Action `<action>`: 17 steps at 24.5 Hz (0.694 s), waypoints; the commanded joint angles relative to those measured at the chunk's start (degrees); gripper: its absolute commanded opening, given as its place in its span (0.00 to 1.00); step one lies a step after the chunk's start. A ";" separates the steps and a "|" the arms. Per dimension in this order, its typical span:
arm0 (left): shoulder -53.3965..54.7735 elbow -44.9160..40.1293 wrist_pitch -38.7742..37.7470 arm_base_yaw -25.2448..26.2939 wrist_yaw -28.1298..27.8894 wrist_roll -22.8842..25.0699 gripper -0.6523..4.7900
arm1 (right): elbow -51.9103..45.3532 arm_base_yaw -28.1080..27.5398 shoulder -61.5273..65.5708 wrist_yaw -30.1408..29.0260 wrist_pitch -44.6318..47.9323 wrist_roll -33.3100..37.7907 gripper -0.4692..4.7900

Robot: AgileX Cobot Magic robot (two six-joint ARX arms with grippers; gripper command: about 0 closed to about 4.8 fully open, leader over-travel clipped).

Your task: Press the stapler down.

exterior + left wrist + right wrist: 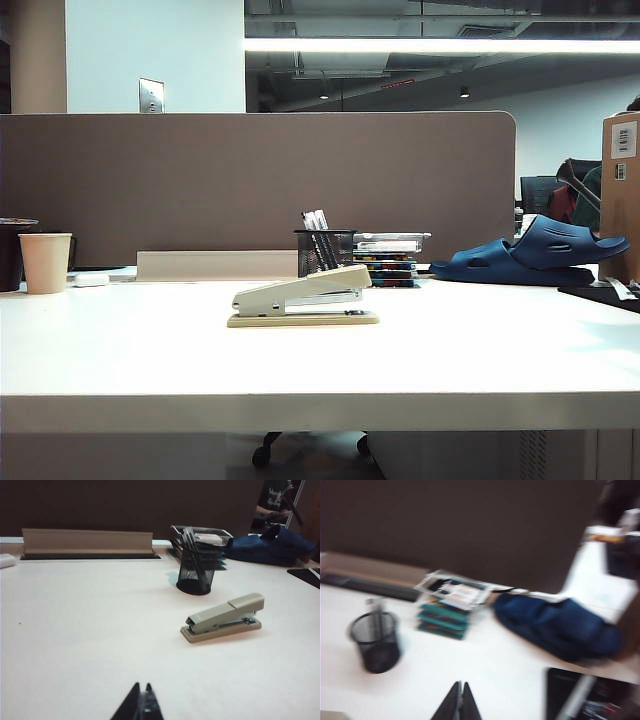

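The stapler (pixel 302 297) is long and beige, with a flat tan base and its wedge-shaped top arm raised. It lies mid-table in the exterior view. Neither arm shows in that view. In the left wrist view the stapler (pixel 223 618) lies well beyond my left gripper (pixel 142 686), off to one side. The left gripper's dark fingertips are shut together with nothing between them. My right gripper (pixel 460 684) is also shut and empty over the white tabletop. The right wrist view is blurred, and I cannot make out the stapler in it.
A black mesh pen holder (pixel 324 250) stands just behind the stapler, next to a stack of coloured boxes (pixel 388 258). Blue slippers (pixel 535 255) lie at the back right. At the far left are a paper cup (pixel 45 262) and a small white oblong object (pixel 91 280). A brown partition (pixel 250 180) closes off the back.
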 commanded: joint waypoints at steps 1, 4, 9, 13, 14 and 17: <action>0.00 0.11 3.30 0.02 -0.33 0.09 0.11 | -5.62 -5.79 -8.24 -2.36 0.17 -0.17 0.07; 0.00 0.11 6.80 0.02 -3.89 0.26 0.11 | -12.46 -8.26 -16.92 -3.26 0.17 0.07 0.07; 0.00 0.11 11.13 0.02 -11.74 0.72 0.11 | -23.26 -8.26 -29.53 -2.67 0.94 2.08 0.07; 0.00 0.09 12.11 0.02 -13.16 0.72 0.11 | -32.92 -8.24 -40.24 -0.68 2.89 3.43 0.07; 0.00 0.07 12.48 0.02 -13.16 0.72 0.11 | -34.75 -8.24 -42.18 -0.22 3.34 3.48 0.07; 0.00 0.04 14.01 0.02 -15.28 1.81 0.11 | -42.62 -8.22 -49.59 2.32 6.47 3.48 0.07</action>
